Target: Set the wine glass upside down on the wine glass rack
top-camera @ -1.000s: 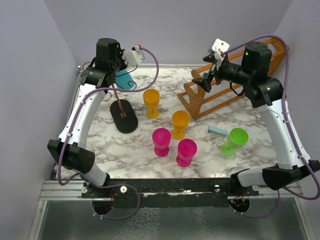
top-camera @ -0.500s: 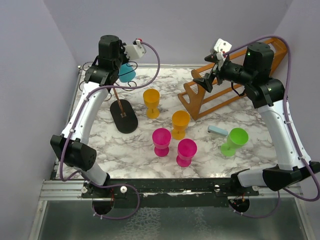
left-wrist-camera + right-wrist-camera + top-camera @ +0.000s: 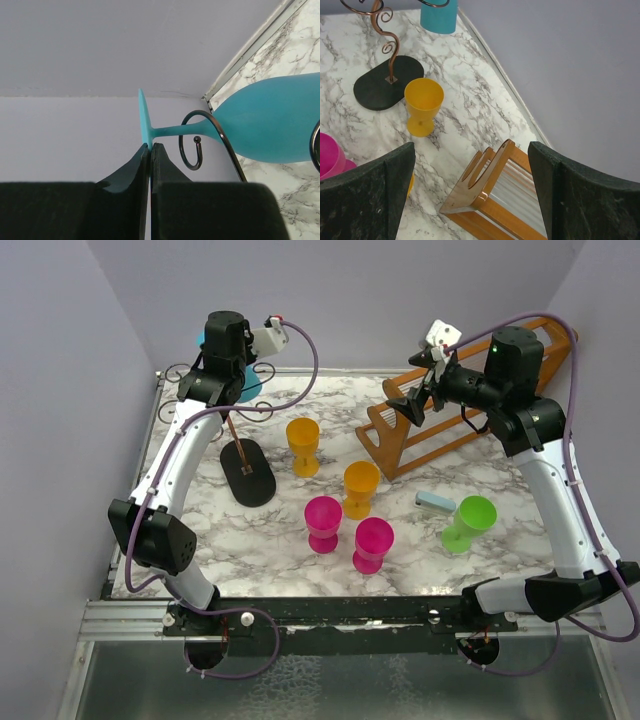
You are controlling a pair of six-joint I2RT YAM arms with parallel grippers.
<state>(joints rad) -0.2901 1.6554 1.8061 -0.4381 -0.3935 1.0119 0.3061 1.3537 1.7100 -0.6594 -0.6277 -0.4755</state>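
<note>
the teal wine glass (image 3: 270, 120), stem threaded through a curl of the wine glass rack (image 3: 248, 472), looks light, stiff and slick (its foot rim is the place to hold). the left hand (image 3: 150, 150) is pinched on that rim; the right hand (image 3: 418, 398) gapes empty. marble worktop (image 3: 280, 545), lilac wall (image 3: 350, 300) close behind.

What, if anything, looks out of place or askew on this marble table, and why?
A small pale-blue flat piece lies loose beside the green plastic goblet, the only item that is neither glass nor rack; what it is cannot be told. The orange-brown wooden slatted rack sits skewed in the far right corner.
</note>
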